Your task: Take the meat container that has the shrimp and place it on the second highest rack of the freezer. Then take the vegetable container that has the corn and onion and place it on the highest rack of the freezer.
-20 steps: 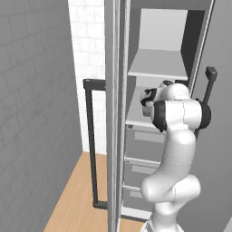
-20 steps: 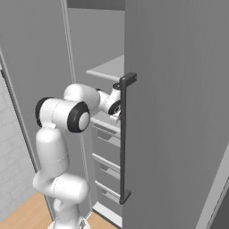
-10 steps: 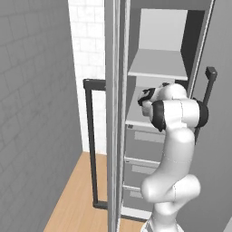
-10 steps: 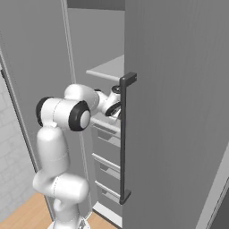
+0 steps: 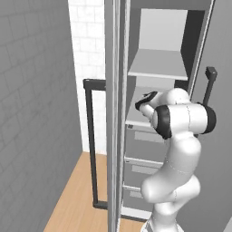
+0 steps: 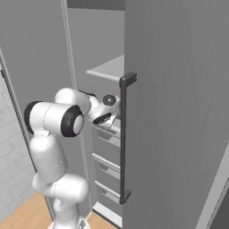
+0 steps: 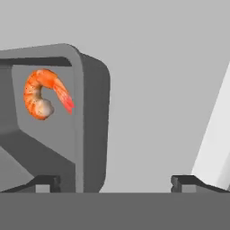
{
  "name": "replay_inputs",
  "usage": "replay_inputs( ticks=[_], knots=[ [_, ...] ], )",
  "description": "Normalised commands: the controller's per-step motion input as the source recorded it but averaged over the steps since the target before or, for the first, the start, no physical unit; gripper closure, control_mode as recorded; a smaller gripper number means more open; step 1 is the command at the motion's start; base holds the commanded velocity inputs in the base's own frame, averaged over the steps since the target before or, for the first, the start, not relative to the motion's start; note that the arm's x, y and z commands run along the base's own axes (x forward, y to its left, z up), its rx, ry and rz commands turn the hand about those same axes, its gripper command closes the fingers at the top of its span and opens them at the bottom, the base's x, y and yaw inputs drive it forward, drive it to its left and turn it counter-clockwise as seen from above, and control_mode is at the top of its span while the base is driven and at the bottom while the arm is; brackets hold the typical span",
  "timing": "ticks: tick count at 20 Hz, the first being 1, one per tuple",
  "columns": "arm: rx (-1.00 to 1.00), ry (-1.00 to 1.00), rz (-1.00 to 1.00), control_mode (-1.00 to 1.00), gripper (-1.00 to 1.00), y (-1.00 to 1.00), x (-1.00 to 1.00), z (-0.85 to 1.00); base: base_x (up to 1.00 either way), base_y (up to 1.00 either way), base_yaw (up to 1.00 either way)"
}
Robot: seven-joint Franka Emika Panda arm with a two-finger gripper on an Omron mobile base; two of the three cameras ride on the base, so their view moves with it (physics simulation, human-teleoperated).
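The fingers are seen spread apart and grasping nothing, with the meat container holding the shrimp lying released just beyond them inside the freezer, so the first placement is judged done and the vegetable container left.

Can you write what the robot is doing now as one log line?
arm: drawing back out of freezer | gripper: open | container: shrimp inside, right ahead
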Motion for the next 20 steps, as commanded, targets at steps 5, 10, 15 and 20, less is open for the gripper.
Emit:
replay_inputs(
  ticks=[5, 10, 15, 20],
  knots=[
    [0.00, 0.00, 0.00, -1.00, -1.00, 0.02, -0.49, 0.62, 0.00, 0.00, 0.00],
    [-0.04, 0.00, 0.00, -1.00, -1.00, 0.23, -0.57, 0.67, 0.00, 0.00, 0.00],
    [-0.07, 0.00, 0.00, -1.00, -1.00, 0.20, -0.70, 0.82, 0.00, 0.00, 0.00],
    [0.00, 0.01, 0.00, -1.00, -1.00, 0.00, -0.86, 0.93, 0.00, 0.00, 0.00]
  ],
)
